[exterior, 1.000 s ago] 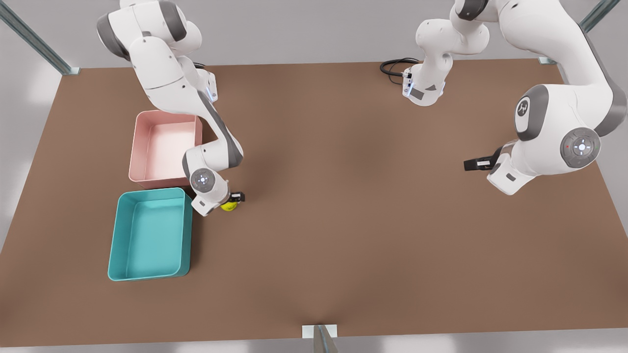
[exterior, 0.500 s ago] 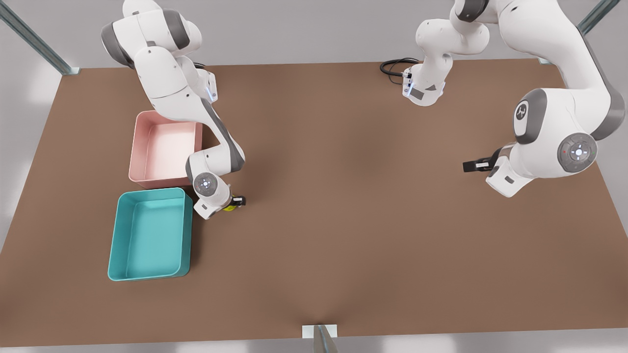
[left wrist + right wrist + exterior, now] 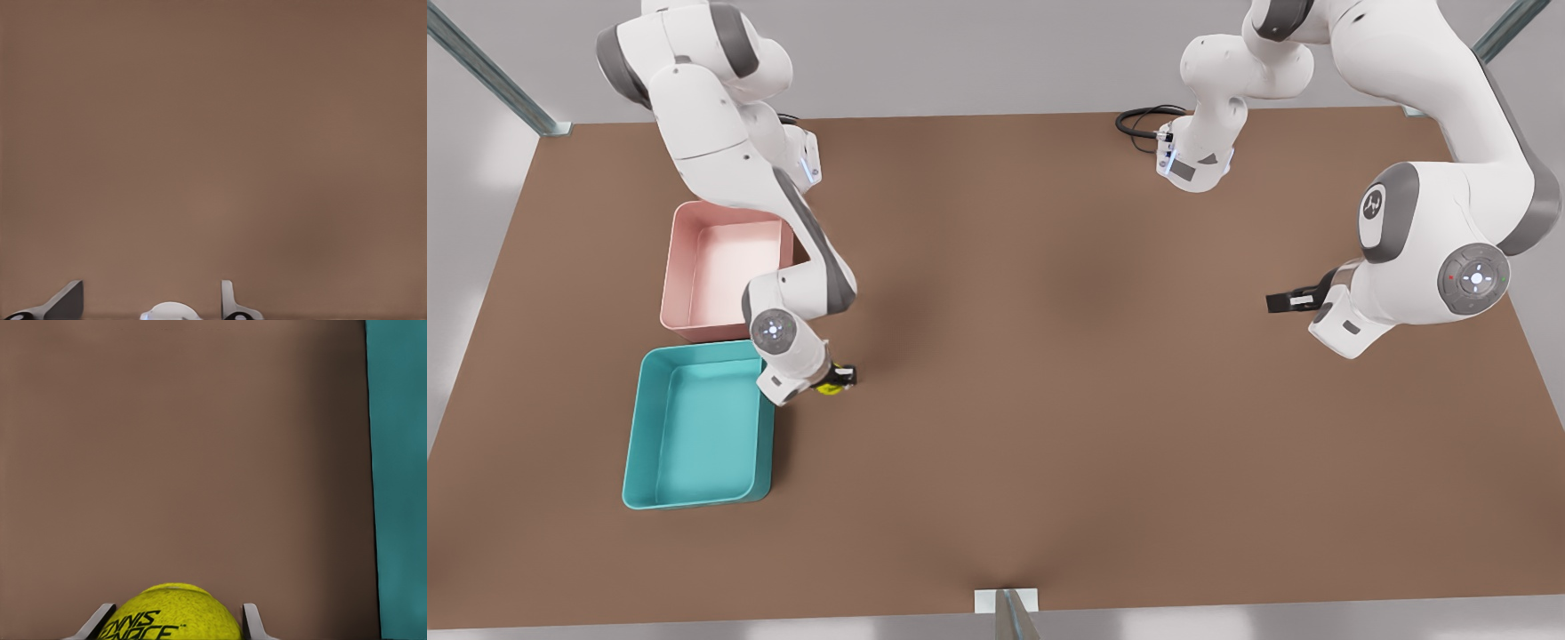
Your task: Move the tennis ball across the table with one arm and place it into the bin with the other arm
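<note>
The right pincer [image 3: 838, 380] grips the tennis ball [image 3: 175, 612] above the counter [image 3: 1049, 373], just beside the teal bin [image 3: 694, 498]. Carry it clear over the wall before releasing. The left pincer [image 3: 1282, 300] waits, spread wide, near the opposite edge.

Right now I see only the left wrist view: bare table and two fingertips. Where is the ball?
Observer: The right gripper holds the ball, jaws shut on it.
Operator: Is it over the bin?
Observer: No. It is beside the bin, over bare table.
Operator: And where is my left gripper?
Observer: The left gripper waits far from the ball, at the front view's right, jaws open.
</note>
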Controlling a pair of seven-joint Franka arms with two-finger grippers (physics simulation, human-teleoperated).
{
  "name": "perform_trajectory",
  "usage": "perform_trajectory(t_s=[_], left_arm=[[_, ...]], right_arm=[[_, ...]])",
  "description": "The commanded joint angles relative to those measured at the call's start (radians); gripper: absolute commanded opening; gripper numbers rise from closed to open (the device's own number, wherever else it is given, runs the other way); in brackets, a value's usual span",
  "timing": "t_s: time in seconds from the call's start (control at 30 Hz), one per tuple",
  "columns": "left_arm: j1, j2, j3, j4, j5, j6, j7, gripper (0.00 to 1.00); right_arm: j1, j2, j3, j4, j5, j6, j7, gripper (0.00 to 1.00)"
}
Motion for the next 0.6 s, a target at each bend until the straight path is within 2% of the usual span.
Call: perform_trajectory(t_s=[0.0,0.23,0.37,0.4,0.43,0.57], left_arm=[[0.000,-0.001,0.000,0.000,0.001,-0.001,-0.012,1.00],[0.000,-0.001,0.000,0.000,-0.001,-0.001,-0.012,1.00],[0.002,0.006,0.000,0.001,-0.001,0.001,-0.012,1.00],[0.002,0.006,0.000,0.000,-0.001,0.001,-0.012,1.00],[0.002,0.006,0.000,0.000,-0.001,-0.001,-0.012,1.00],[0.002,0.006,0.000,0.001,-0.001,-0.001,-0.012,1.00]], right_arm=[[-0.016,-0.024,-0.020,0.037,-0.002,-0.113,-0.214,0.73],[-0.028,-0.052,-0.192,0.160,-0.002,-0.190,-0.585,0.73],[-0.085,0.026,-0.207,0.188,0.001,-0.178,-0.601,0.74],[-0.091,0.028,-0.207,0.188,0.001,-0.176,-0.602,0.80],[-0.094,0.040,-0.207,0.188,0.025,-0.176,-0.602,1.00],[-0.100,0.037,-0.204,0.187,0.030,-0.188,-0.589,1.00]])
